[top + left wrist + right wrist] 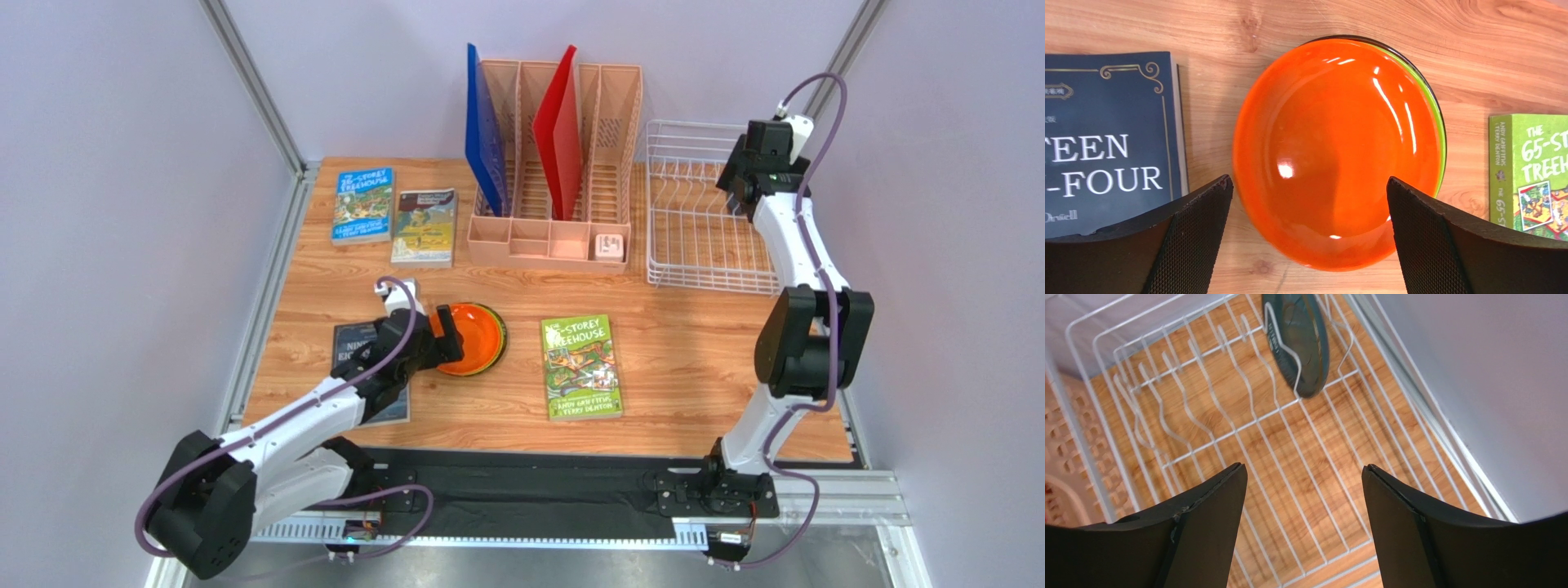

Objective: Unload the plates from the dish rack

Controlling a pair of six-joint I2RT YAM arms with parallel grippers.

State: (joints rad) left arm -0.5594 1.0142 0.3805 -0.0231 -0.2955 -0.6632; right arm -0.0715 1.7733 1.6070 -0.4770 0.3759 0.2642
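Done: orange plate (1333,153) stacked on lime green plate (1438,138), near left, dark rim beneath, perhaps a third | Remaining: teal-grey plate (1303,337) upright among prongs of dish rack (687,272), far right | left gripper (1309,184) jaws apart over stack | right gripper (1304,468) jaws apart above rack | wood-grain table (699,355), pale lilac walls (123,184)

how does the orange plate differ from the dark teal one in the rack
Pose: the glossy orange round plate lies flat, while the dark teal-grey round plate stands on edge between prongs.
Place: the orange plate tops a lime green plate on the wooden table; the teal-grey plate is in the white wire dish rack.
Colour: one is bright orange, the other dark teal-grey.
Both are round plates.
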